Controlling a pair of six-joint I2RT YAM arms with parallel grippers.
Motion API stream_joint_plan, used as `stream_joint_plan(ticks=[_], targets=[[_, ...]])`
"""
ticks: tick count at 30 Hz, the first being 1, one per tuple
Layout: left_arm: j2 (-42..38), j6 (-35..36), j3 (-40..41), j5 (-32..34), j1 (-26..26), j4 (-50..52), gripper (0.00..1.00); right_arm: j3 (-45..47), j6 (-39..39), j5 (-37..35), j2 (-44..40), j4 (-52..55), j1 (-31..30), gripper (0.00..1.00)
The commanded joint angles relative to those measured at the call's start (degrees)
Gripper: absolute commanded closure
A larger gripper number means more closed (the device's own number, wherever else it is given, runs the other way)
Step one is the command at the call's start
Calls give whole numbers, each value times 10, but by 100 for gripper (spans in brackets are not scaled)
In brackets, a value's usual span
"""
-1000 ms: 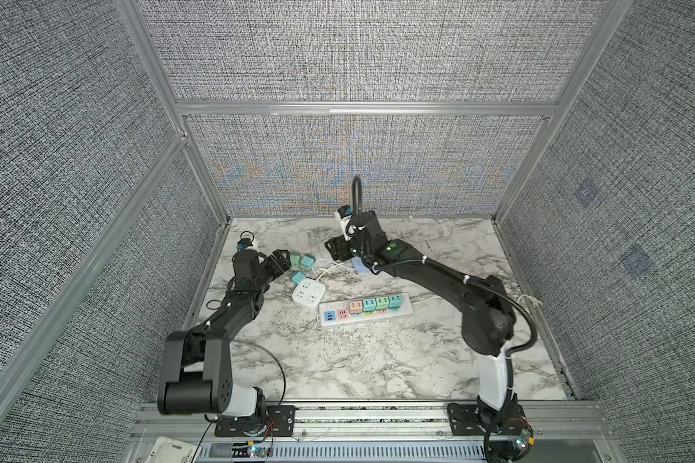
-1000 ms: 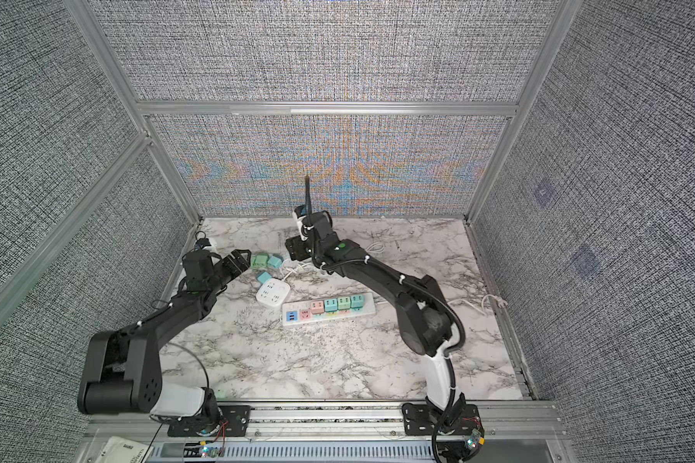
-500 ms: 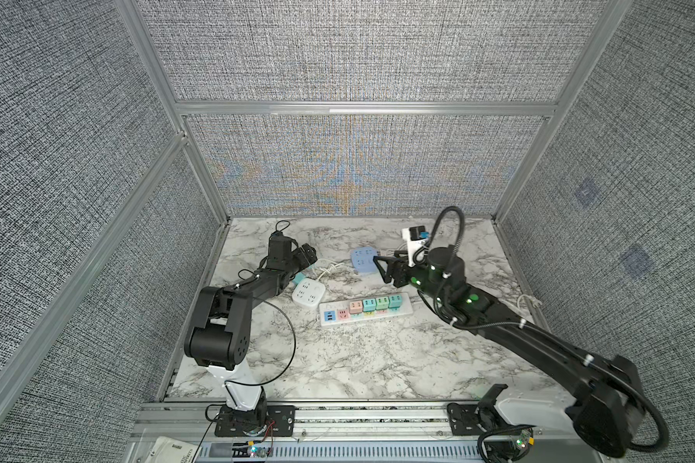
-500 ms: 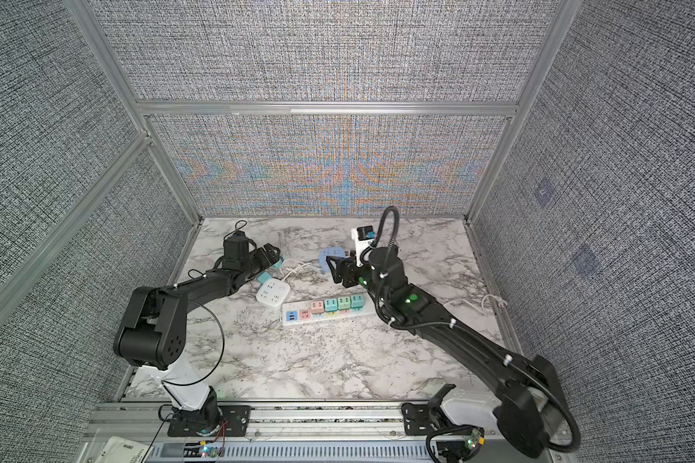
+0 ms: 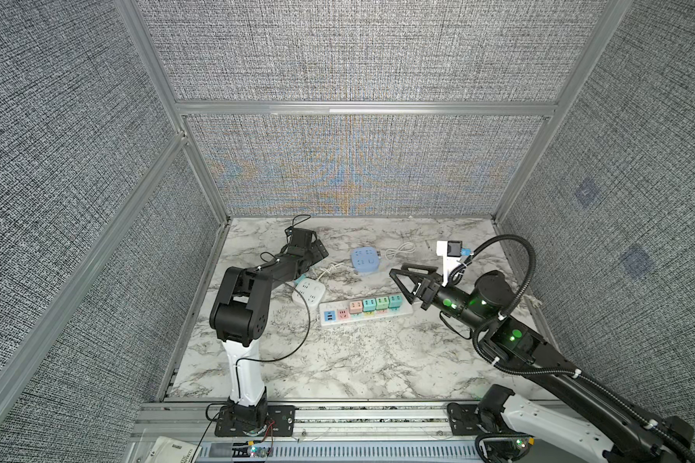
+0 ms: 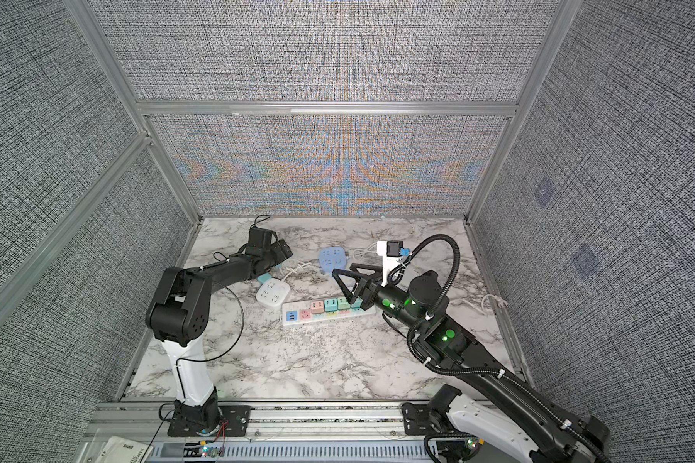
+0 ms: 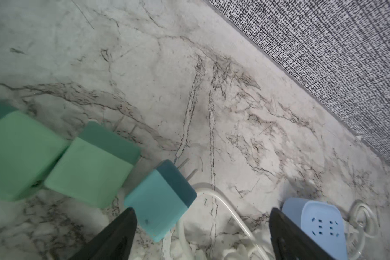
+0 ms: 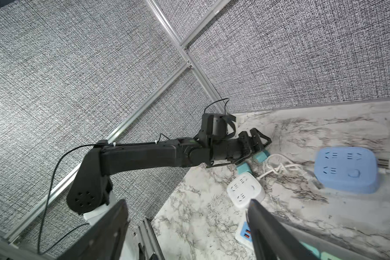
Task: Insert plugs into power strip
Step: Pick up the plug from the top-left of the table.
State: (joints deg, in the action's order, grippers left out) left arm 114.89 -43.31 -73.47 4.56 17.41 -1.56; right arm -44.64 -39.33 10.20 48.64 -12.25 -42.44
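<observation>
The white power strip (image 5: 404, 311) (image 6: 368, 312) lies mid-table, with a pink plug (image 5: 355, 307) and three teal or green plugs (image 5: 382, 303) seated in it. In the left wrist view, loose plugs lie on the marble: a teal one (image 7: 160, 200) and two green ones (image 7: 92, 168) (image 7: 18, 155). My left gripper (image 7: 200, 216) (image 5: 318, 250) is open. The teal plug lies just inside one finger (image 7: 122, 225), not gripped. My right gripper (image 8: 187, 207) (image 5: 400, 280) is open and empty, raised by the strip's right end.
A blue socket block (image 5: 365, 260) (image 8: 347, 170) and a white square socket block (image 5: 309, 292) (image 8: 245, 192) sit behind the strip, with tangled white cords (image 8: 279, 166) between them. Another cord (image 5: 532, 300) lies at the right wall. Mesh walls enclose the table.
The right arm has drawn back from the far centre to the strip's right end. The left gripper has slid right over the loose plugs. Both grippers have opened wider.
</observation>
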Motion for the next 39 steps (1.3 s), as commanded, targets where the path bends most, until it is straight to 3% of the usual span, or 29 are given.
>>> stream_joint_plan(ticks=[1, 7, 15, 22, 26, 31, 39], targets=[[16, -1, -18, 52, 6, 51, 6, 5, -14, 14, -12, -22, -3, 16], [30, -18, -41, 103, 18, 84, 5, 20, -6, -7, -24, -17, -4, 16], [64, -14, -79, 119, 22, 113, 5, 34, 13, -70, -32, 12, 1, 16], [132, -42, -186, 159, 22, 237, 8, 43, 9, -68, -24, 11, 13, 15], [167, -39, -232, 171, 21, 277, 24, 46, 3, -63, -18, 9, 21, 15], [168, -28, -223, 178, 22, 266, 42, 50, -2, -61, -15, 8, 31, 15], [126, -3, -194, 170, 24, 241, 46, 61, -10, -61, -19, 0, 46, 15]])
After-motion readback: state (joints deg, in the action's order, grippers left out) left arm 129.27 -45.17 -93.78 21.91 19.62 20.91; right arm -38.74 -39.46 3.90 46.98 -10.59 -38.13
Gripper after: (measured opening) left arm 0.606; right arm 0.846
